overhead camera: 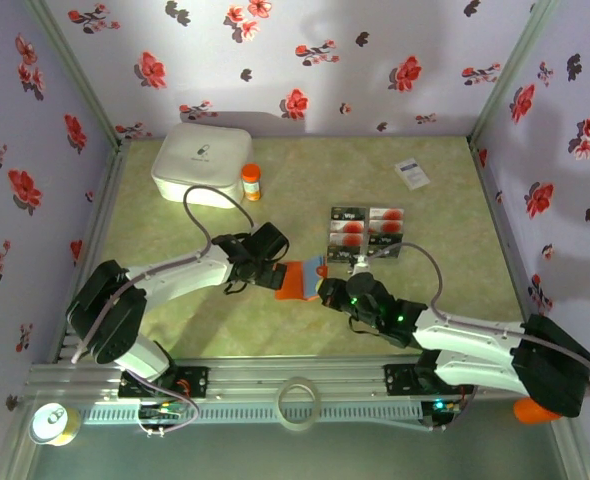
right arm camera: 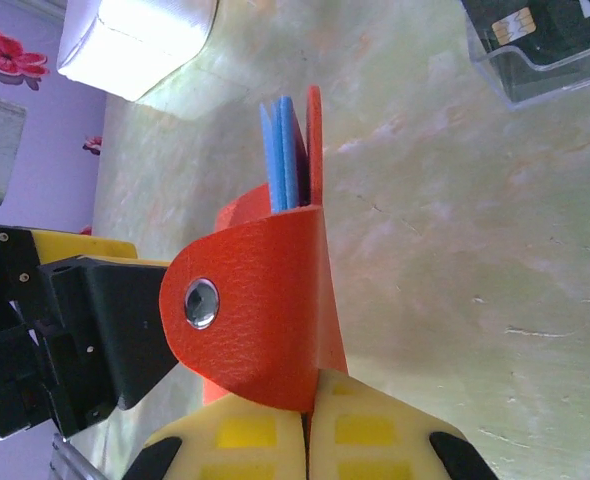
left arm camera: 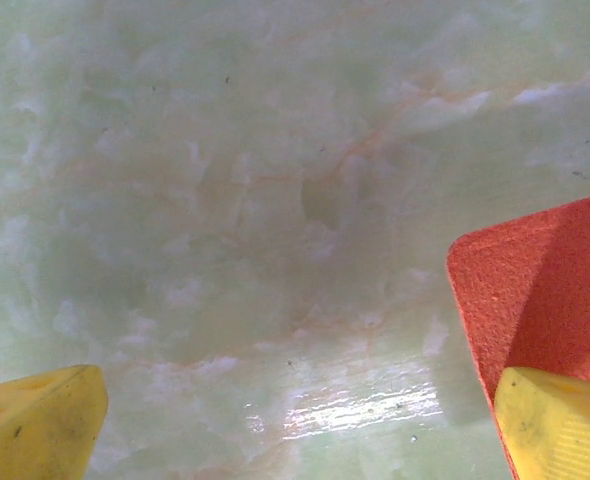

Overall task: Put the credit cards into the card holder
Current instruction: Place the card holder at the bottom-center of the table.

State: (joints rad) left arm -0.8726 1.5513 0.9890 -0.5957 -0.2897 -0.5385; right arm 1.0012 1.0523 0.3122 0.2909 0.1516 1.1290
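Observation:
The orange card holder is held above mid-table with its grey-blue inner panel showing. My right gripper is shut on the holder's snap flap, holding it up, and blue inner leaves stick up beyond the flap. My left gripper stands open at the holder's left end. In the left wrist view its yellow fingertips are wide apart over bare table, and one of them rests by the holder's orange corner. The credit cards lie in rows in a clear tray just behind the holder.
A white box and an orange-capped bottle stand at the back left. At the back right lies a white printed card. On the front rail are a tape ring and a can. Flowered walls close three sides.

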